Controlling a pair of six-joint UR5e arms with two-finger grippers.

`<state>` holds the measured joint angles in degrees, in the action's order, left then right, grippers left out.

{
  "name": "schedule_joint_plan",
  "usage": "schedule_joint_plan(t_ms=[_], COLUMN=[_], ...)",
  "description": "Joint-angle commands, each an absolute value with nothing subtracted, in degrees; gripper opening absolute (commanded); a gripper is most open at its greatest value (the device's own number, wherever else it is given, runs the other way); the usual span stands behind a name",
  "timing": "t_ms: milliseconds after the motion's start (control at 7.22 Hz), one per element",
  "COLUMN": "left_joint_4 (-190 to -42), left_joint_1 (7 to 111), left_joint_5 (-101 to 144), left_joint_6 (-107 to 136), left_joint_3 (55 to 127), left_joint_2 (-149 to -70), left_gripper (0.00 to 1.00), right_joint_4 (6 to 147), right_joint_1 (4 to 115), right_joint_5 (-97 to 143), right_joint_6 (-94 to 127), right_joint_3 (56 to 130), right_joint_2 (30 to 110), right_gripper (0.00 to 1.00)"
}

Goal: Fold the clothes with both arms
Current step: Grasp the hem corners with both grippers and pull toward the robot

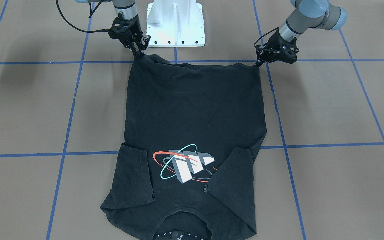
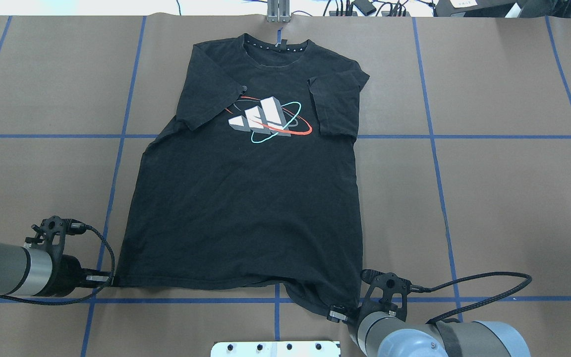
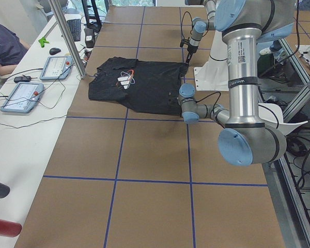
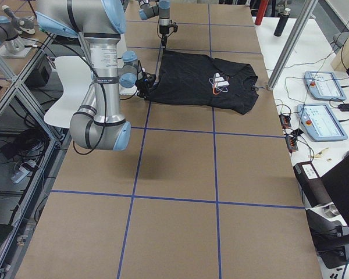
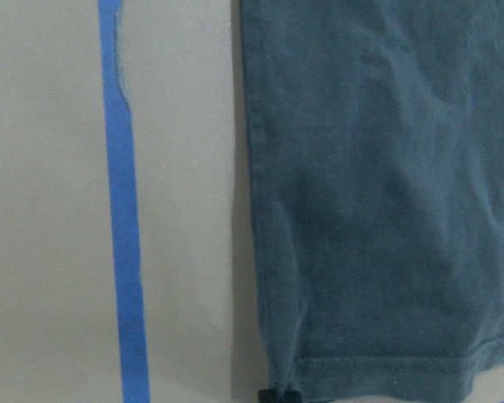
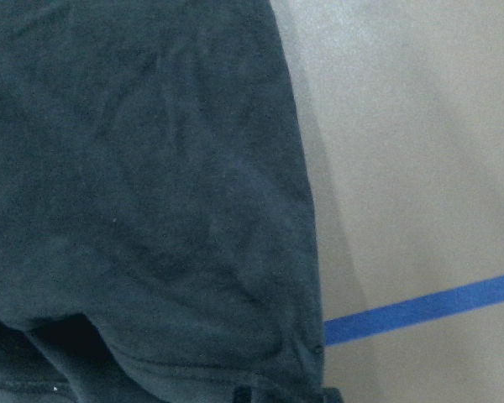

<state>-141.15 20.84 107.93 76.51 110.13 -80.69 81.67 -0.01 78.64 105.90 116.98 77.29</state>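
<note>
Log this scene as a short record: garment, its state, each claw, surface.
garment: black T-shirt with a grey logo
state: lying flat, print up, collar away from the robot, both sleeves folded in over the chest
left claw: at one hem corner, apparently pinching it
right claw: closing on the other hem corner, where the cloth is bunched
surface: brown table with a blue tape grid
</note>
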Motion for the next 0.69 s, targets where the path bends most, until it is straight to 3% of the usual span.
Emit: schedule_joint_plan(t_ms=[0, 138, 554], left_joint_4=[-141.15, -141.15, -141.07], left_joint_1=[20.83, 20.83, 21.0], left_joint_5=[107.93, 107.93, 108.54], left_joint_6=[76.46, 76.55, 76.38], left_joint_3=[110.13, 110.13, 113.0], left_joint_2=[-80.77, -80.77, -80.25], left_gripper=[0.0, 0.0, 0.0], right_joint_4=[81.74, 81.74, 82.09], right_joint_1=[0.26, 0.52, 1.23], right_joint_5=[78.66, 78.84, 79.97], right_joint_6=[105.91, 105.91, 105.47], right_joint_3=[117.16, 117.51, 121.53], right_joint_2=[77.34, 77.6, 79.53], right_gripper=[0.11, 0.02, 0.0])
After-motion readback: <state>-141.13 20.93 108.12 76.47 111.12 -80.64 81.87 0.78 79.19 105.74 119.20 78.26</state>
